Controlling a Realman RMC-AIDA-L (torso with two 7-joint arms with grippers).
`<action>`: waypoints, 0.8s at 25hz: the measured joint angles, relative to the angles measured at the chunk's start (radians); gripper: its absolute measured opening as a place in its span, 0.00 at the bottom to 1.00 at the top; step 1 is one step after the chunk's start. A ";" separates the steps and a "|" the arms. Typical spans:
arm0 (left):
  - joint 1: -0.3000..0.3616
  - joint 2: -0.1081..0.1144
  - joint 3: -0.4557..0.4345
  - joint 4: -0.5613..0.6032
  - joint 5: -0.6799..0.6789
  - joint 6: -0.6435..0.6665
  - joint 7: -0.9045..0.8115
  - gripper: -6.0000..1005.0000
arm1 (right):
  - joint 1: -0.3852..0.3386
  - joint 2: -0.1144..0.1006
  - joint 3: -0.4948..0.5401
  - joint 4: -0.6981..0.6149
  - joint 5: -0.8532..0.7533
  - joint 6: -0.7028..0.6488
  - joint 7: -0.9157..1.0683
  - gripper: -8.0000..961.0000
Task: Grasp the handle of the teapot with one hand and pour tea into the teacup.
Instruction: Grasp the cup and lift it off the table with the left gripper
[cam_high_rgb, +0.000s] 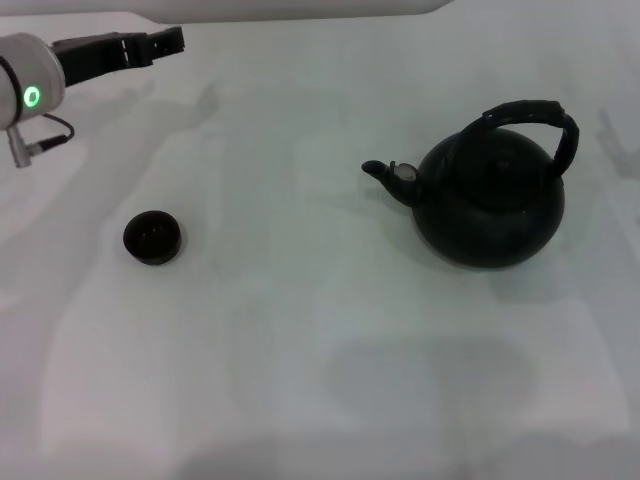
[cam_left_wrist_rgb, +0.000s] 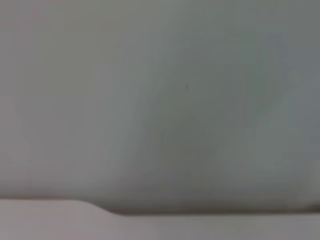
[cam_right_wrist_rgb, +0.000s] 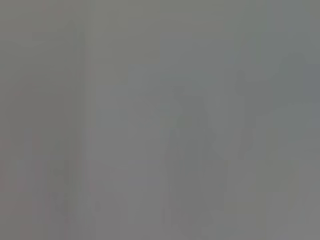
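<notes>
Matte black, round and kettle-shaped: teapot (cam_high_rgb: 489, 205) upright on pale, smooth table (cam_high_rgb: 320, 340), right of centre in head view. Short curved spout with silvery spot at its base, aimed toward robot's left. Thick hoop handle (cam_high_rgb: 545, 118) arched over top, ribbed wrap texture, free of any contact. Small black teacup (cam_high_rgb: 152, 237), low and bowl-like, upright on left side, well apart from teapot; bare table between them. Left gripper (cam_high_rgb: 172, 41) at far left corner, raised above table, well apart from teacup and farther still from teapot; dark fingers seen from the side, open or closed cannot tell. Right gripper not seen. Right wrist view: featureless grey surface only; left wrist view: grey surface with paler strip along bottom.
</notes>
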 joint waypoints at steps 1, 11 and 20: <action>-0.017 -0.005 -0.041 -0.009 0.001 0.050 0.015 0.89 | 0.000 0.000 0.000 0.000 0.000 0.003 0.000 0.90; -0.102 0.021 -0.180 -0.058 0.006 0.384 0.032 0.89 | 0.000 0.000 -0.004 -0.006 0.000 0.012 0.000 0.90; -0.134 0.033 -0.330 0.002 0.120 0.690 0.027 0.89 | 0.000 0.000 -0.005 -0.006 0.000 0.013 0.000 0.90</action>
